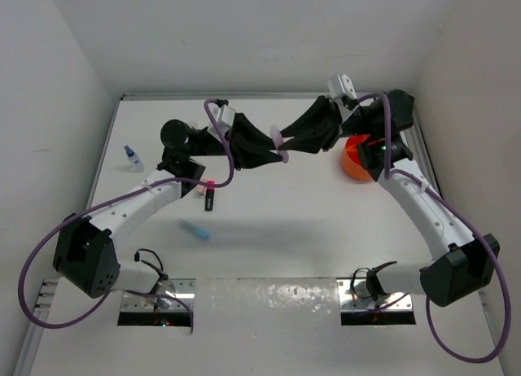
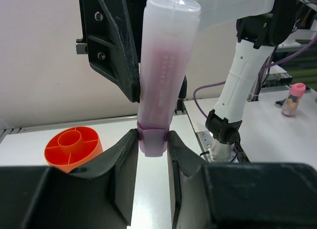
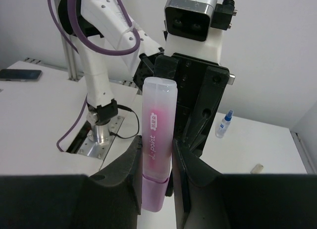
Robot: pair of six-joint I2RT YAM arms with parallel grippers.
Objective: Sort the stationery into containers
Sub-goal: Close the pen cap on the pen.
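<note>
Pink highlighter (image 2: 161,75), a translucent plastic barrel with a lilac end, hangs in mid-air between the two arms, pinched from both sides at once. The left gripper (image 2: 152,140) is clenched on the lilac end, its black fingers (image 2: 126,159) pressed against either side. The right gripper (image 3: 157,159) is likewise clamped on the pink highlighter, its jaws hugging the barrel, with the other arm's black fingers just beyond it. In the overhead view the two grippers meet nose to nose above the white table (image 1: 269,254), the pen bridging them.

Round orange plastic tub with inner dividers (image 2: 72,147) sits on the table below and to the left of the left gripper's fingers in its wrist view; from above it lies just beyond the right gripper's wrist. A small blue-capped spray bottle (image 3: 225,124) stands upright, well behind the left gripper. Near the left arm's forearm lie a black marker with pink cap (image 1: 209,195) and a light-blue highlighter (image 1: 195,229), apart from each other. A beige block (image 3: 256,168) lies on the table too.
</note>
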